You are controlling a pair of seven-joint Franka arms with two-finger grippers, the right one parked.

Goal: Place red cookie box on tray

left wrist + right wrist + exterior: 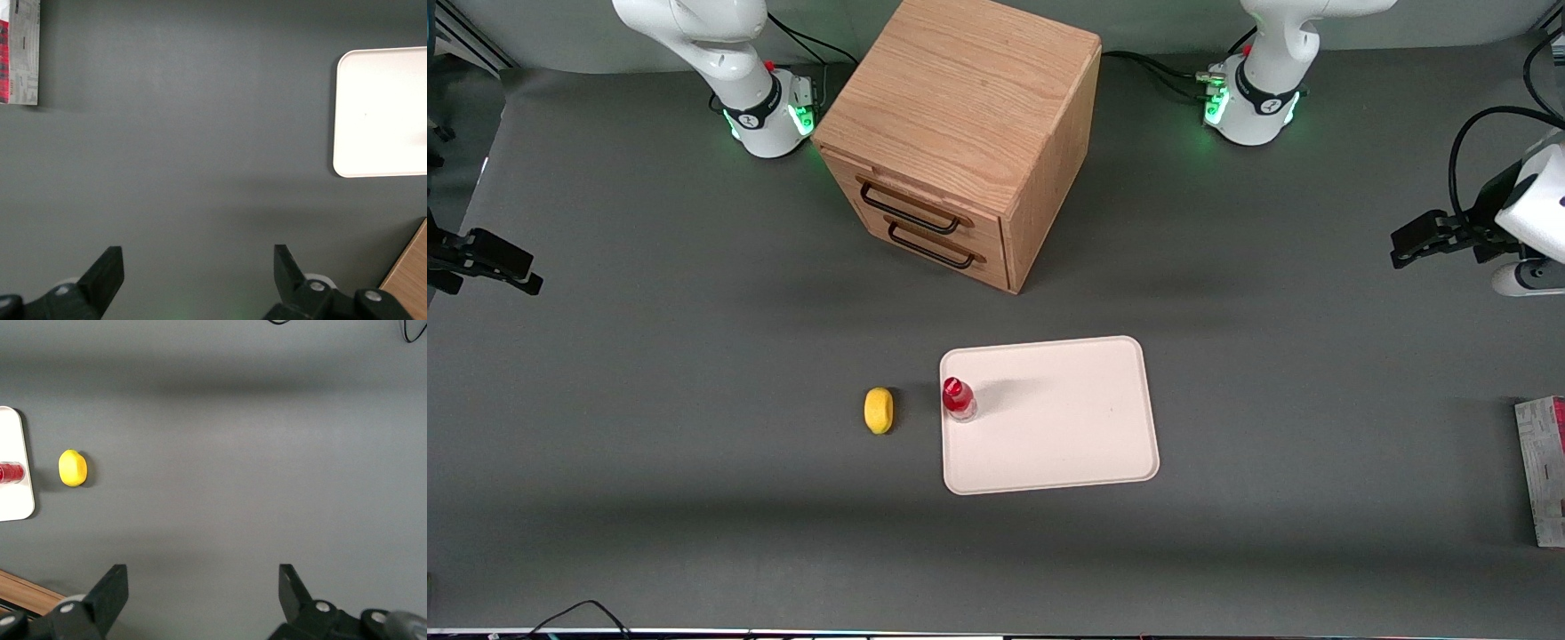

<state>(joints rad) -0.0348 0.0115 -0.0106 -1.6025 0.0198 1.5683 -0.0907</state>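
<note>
The red cookie box [1543, 469], a long flat cardboard box with dark red print and grey-white panels, lies on the grey table [694, 373] at its edge toward the working arm's end, partly cut off by the front view, well apart from the tray and touching nothing else. Going across the front view: a small yellow rounded object [879, 410] sits on the table just beside the tray's short edge; a small red-capped bottle [959, 399] stands upright on the tray by that same edge; the flat cream rectangular tray [1067, 427] with rounded corners lies near the table's middle, nearer the camera than the wooden two-drawer cabinet [960, 133]. The left arm's gripper [199, 275] hangs above bare table between box and tray, its black fingers [107, 272] spread wide, pinching nothing.
</note>
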